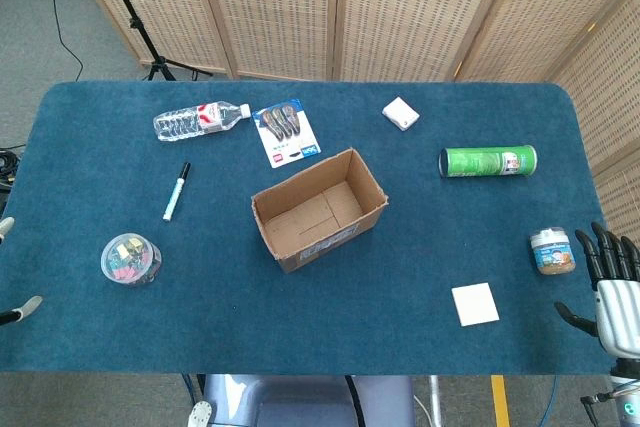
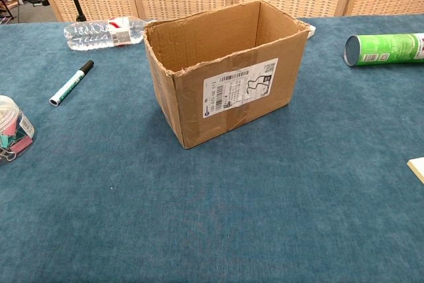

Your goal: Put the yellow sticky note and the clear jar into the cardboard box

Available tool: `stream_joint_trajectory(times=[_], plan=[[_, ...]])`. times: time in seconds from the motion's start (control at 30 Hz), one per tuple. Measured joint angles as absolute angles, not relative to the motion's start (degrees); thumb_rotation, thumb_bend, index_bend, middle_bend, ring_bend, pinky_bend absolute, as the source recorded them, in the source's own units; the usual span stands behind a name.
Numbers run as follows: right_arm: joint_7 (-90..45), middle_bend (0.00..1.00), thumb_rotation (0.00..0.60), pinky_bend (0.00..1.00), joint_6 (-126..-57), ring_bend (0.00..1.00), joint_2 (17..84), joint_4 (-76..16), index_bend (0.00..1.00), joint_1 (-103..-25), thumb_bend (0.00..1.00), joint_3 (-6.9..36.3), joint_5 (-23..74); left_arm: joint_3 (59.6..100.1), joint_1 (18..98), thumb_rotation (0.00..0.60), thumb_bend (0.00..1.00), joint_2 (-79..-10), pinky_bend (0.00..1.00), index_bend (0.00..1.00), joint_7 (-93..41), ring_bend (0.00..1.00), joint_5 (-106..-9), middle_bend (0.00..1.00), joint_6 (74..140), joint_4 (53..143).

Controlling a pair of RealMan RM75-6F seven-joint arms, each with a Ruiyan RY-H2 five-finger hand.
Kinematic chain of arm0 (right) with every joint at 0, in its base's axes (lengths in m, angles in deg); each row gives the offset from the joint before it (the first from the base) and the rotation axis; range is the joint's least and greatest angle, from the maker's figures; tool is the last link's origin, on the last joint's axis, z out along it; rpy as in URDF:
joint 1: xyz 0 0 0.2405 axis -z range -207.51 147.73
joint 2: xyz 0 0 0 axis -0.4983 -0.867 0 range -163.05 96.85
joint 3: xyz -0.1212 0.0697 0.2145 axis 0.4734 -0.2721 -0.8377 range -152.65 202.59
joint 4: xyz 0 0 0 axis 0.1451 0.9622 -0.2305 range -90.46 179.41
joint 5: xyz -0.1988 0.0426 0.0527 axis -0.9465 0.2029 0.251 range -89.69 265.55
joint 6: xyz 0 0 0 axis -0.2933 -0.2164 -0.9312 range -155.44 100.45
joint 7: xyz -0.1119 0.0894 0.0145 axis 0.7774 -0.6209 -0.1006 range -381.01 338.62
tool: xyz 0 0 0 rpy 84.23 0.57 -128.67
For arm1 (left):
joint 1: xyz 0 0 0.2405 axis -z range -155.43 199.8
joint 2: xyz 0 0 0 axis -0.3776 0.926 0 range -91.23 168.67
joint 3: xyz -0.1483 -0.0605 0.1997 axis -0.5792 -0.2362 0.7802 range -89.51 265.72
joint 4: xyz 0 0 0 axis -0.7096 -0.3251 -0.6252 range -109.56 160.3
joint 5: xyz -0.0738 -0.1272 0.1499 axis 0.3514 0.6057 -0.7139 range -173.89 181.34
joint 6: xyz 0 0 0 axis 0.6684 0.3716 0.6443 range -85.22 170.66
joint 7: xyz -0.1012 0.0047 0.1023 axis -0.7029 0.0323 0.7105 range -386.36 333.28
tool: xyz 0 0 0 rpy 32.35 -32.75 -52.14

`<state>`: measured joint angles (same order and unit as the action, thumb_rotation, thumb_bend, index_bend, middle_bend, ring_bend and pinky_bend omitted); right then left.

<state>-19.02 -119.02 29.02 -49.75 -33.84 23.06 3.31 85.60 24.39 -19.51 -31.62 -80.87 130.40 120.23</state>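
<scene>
The open cardboard box stands in the middle of the blue table, empty inside; the chest view shows its labelled wall. The pale yellow sticky note lies flat to the front right, and only its corner shows in the chest view. The clear jar, filled with coloured clips, sits at the front left and is cut by the chest view's left edge. My right hand hovers at the table's right edge with fingers spread, right of the note. Only fingertips of my left hand show at the left edge, apart and holding nothing.
A water bottle, a marker and a card pack lie behind and left of the box. A white packet, a green can and a small white-lidded jar lie on the right.
</scene>
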Motion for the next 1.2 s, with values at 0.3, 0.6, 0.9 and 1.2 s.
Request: stream_joint_trajectory(times=[0.3,0.6,0.9,1.2], plan=[[-18.99,0.0,0.6,0.0,-116.72,0.0,27.39,-51.36,0.0,-33.52,0.0,23.97,2.25,85.73,24.46,0.6,0.0,-19.55,0.0,0.0,-31.67,0.0,-81.34,0.0,130.23,120.11],[-15.33,0.0,0.6,0.0,-101.4,0.0,26.72,-51.36,0.0,-38.21,0.0,27.45,0.62,85.54,24.93,0.6,0.0,-19.73,0.0,0.0,-30.51,0.0,-80.43,0.0,129.0,120.5],[-6.63,0.0,0.6,0.0,-91.58,0.0,31.43,-48.88,0.0,-43.97,0.0,27.72,2.65,85.37,25.12,0.6,0.0,-19.69,0.0,0.0,-30.68,0.0,-80.0,0.0,128.4,120.34],[-4.08,0.0,0.6,0.0,-87.48,0.0,34.05,-47.6,0.01,-45.54,0.0,27.34,6.5,85.28,25.28,0.6,0.0,-19.62,0.0,0.0,-30.59,0.0,-79.61,0.0,127.89,120.38]])
